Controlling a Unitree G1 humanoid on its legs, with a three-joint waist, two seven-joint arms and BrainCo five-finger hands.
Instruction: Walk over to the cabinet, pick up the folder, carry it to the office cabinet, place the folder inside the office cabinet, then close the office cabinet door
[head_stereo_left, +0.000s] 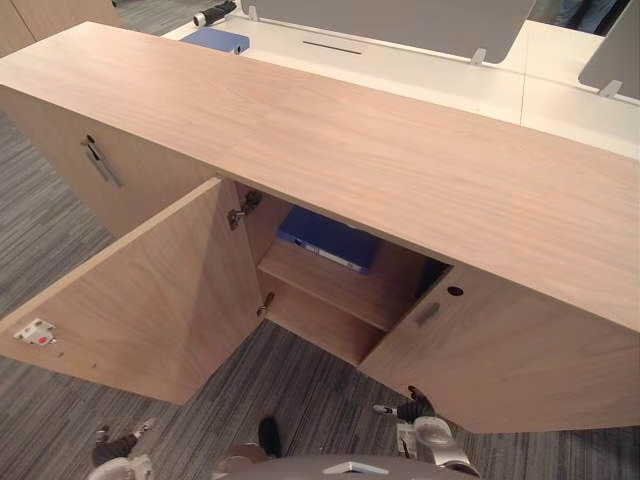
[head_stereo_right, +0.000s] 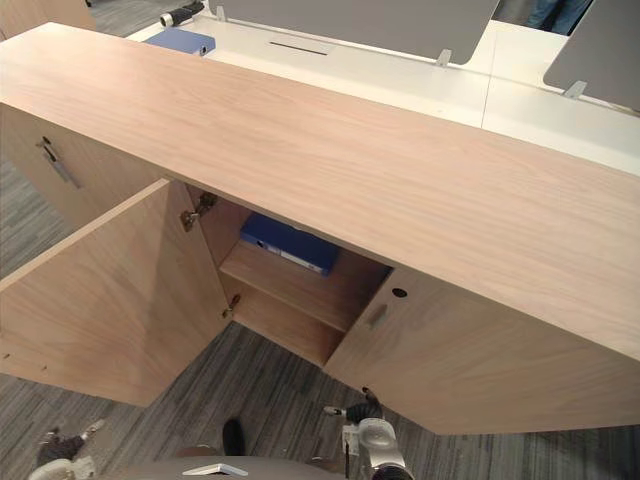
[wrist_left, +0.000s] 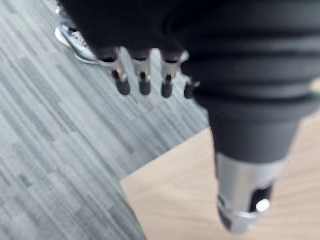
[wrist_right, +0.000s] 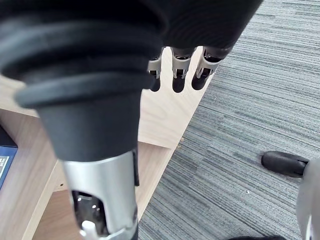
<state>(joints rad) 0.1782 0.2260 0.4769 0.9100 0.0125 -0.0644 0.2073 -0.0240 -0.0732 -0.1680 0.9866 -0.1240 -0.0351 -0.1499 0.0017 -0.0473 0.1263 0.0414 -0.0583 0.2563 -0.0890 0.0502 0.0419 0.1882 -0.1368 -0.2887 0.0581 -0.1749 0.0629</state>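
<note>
Gaping cabinet door (head_stereo_left: 150, 290), folder (head_stereo_left: 328, 240) inside.

The office cabinet (head_stereo_left: 380, 150) is pale wood-grain board with a smooth matt face, and its open door (head_stereo_left: 150, 290) is the same. The hinge (head_stereo_left: 243, 208) and bar handle (head_stereo_left: 100, 162) look like dull metal. The blue folder (head_stereo_left: 325, 240) on the shelf has a smooth, faintly glossy cover. The carpet (head_stereo_left: 310, 400) is grey, rough, ribbed cloth. The left hand (wrist_left: 143, 75) and right hand (wrist_right: 180, 67) show silvery metal fingers with dark matt tips under black, ribbed, rubbery covers.
</note>
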